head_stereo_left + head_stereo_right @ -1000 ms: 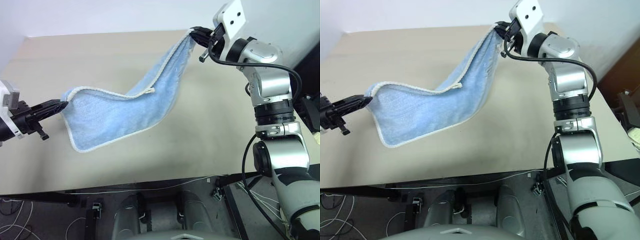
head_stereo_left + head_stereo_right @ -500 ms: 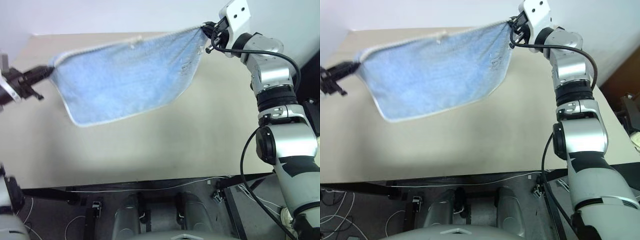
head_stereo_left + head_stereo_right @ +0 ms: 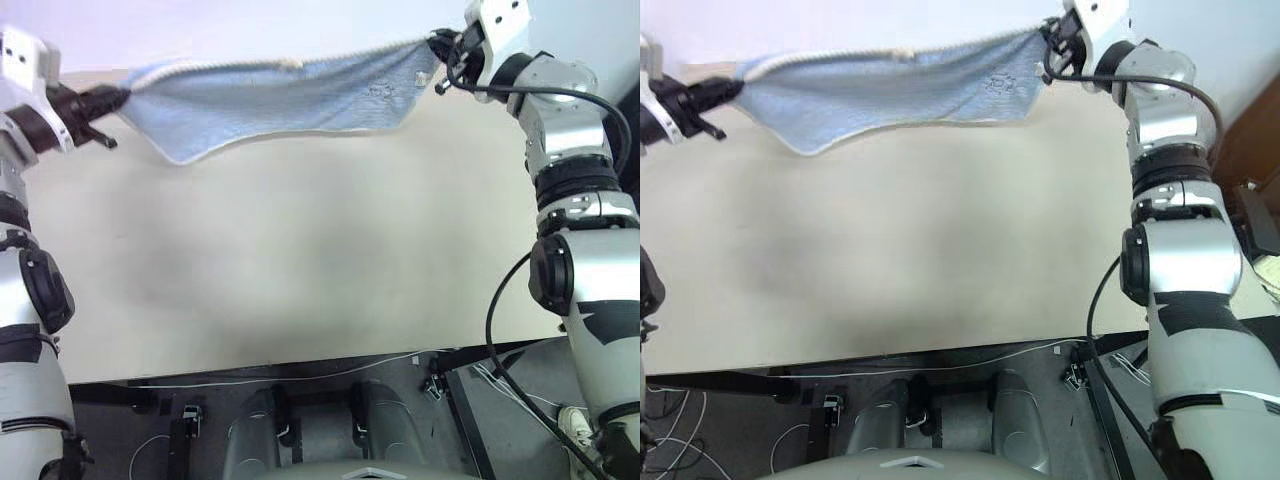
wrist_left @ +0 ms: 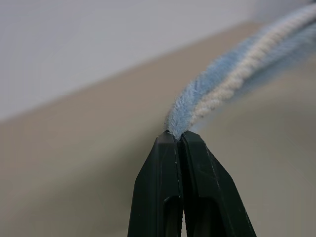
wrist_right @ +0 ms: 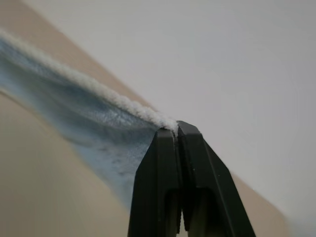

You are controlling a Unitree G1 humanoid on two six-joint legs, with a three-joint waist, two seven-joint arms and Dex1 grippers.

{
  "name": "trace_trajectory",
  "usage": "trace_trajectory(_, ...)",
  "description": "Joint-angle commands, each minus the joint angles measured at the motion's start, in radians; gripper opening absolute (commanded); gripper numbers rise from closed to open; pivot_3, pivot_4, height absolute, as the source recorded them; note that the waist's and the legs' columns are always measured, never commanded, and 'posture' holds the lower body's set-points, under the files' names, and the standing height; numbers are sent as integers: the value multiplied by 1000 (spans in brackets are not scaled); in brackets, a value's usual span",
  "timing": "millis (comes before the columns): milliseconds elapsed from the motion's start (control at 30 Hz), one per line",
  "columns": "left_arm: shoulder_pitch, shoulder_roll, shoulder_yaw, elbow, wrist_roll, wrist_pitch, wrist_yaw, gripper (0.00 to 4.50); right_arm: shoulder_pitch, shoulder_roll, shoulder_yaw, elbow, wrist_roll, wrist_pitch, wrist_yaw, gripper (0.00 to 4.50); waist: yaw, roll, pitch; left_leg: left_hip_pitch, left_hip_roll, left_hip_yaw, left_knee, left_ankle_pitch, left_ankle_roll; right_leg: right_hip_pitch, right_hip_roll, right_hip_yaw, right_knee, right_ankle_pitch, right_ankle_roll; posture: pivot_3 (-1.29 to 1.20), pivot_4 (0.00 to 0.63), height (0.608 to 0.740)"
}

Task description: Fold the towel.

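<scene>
Towel (image 3: 290,95) stretched between both grippers over the table's (image 3: 300,260) far side.
Left gripper (image 4: 177,136) and right gripper (image 5: 176,129) each pinch a top corner; the lower hem seems airborne.

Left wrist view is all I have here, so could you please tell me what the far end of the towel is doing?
Observer: The right gripper is shut on the far corner of the towel.
Operator: Thank you. Is the cloth resting on the table?
Observer: No. It hangs stretched between both grippers above the table, top edge taut, lower edge sagging.
Operator: Is anything else on the table?
Observer: I see nothing lying under the towel. The left gripper pinches the other top corner.
</scene>
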Motion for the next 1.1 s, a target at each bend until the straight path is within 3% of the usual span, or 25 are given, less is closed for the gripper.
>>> trace_trajectory(33, 101, 88, -1, -41, 7, 25, -173, 13, 162, -55, -35, -344, 108, 148, 117, 0, 2, 0, 0, 0, 0, 0, 0, 0, 0, -1, 0, 0, 0, 0, 0, 0, 150, 692)
trace_trajectory(167, 221, 130, 8, -82, -3, 56, -247, 13, 397, -138, -33, -704, 193, 322, 224, 0, 13, 0, 0, -1, 0, -4, 1, 0, 0, -1, -1, 0, 3, 0, 0, 0, 150, 692)
trace_trajectory(333, 382, 166, 37, -205, -50, 142, -341, 13, 565, -275, -67, -966, 269, 498, 301, 0, 20, 0, 0, -9, 6, -14, 15, -5, 2, -2, -1, -7, 5, -2, -6, 0, 150, 692)
trace_trajectory(400, 455, 167, 55, -283, -78, 180, -349, 13, 605, -318, -65, -1005, 258, 498, 307, 0, 20, 0, 0, -8, 7, -15, 16, -9, 9, -2, -2, -8, 0, -1, -8, 0, 150, 692)
trace_trajectory(533, 789, 176, 156, -677, -204, 330, -378, 13, 716, -448, -109, -1137, 340, 613, 390, 0, 17, 0, 0, -9, 8, -14, 15, -10, 10, 0, -2, -9, -8, 3, -13, 0, 150, 692)
trace_trajectory(700, 1034, 189, 260, -953, -282, 432, -339, 13, 874, -540, -132, -1216, 369, 635, 450, 0, 22, 0, 0, -10, 9, -14, 13, -10, 10, -1, -2, -9, -11, 3, -13, 0, 150, 692)
trace_trajectory(1100, 1313, 233, 360, -1061, -287, 409, -340, 13, 1118, -591, -195, -1296, 425, 601, 544, 0, 35, 3, 0, -7, 9, -9, -1, -9, 8, -2, -2, -9, -25, 5, -16, 0, 150, 692)
